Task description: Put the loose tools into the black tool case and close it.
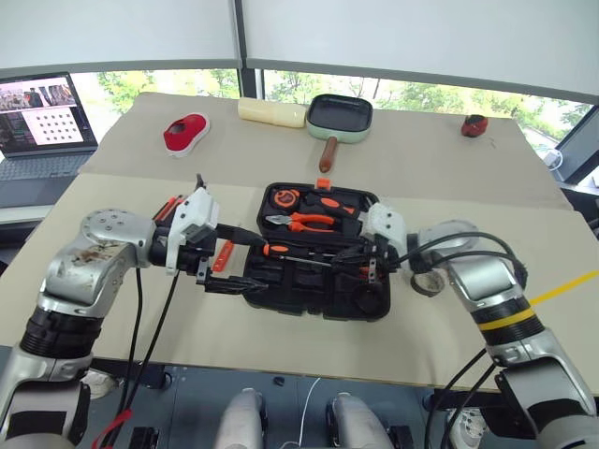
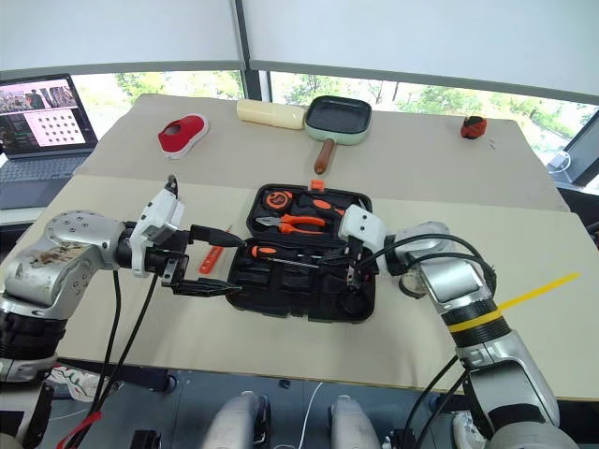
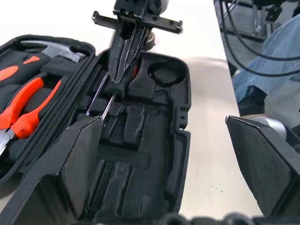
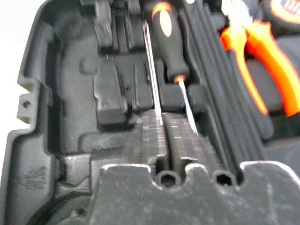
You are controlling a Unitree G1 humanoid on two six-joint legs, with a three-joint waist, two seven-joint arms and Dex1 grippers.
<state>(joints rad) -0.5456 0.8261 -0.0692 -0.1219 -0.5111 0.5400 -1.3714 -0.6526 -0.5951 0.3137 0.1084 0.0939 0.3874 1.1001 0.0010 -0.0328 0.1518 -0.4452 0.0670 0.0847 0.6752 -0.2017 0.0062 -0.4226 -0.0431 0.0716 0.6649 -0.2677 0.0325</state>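
End effector, right (image 3: 121, 77): fingers pressed together, tips down in the near half of the black tool case (image 1: 309, 313). They met right at a thin steel shaft (image 4: 151, 70); could not tell whether the shaft was pinched or only touched. End effector, left (image 1: 234, 260): spread wide, holding nothing, hovering at the case's 9 o'clock edge.

Case lay open flat at mid-desk, both halves up.
- Far half: orange-handled pliers (image 1: 314, 223) seated, with other orange-and-black items around them.
- Near half: mostly bare recesses. One black-and-orange screwdriver (image 4: 169, 42) lay in a slot, and the second shaft ran beside it.

Loose on the desk (image 1: 140, 327):
- slim orange screwdriver (image 1: 223, 254), just off the case at 9 o'clock, near the left end effector
- small dark tape roll (image 1: 429, 281), at 3 o'clock, by the right forearm

Handling, my judgement:
- Screwdrivers: light and rigid. The steel shafts are thin and slick and likely to pivot in a pinch, so the handle is the better hold. A recess only accepts a tool lined up with it.
- Tape roll: light, may roll. Grip across its rim.
- Lid: stiff moulded plastic, hinged. Push it from its free edge, and only once nothing stands proud of a recess.
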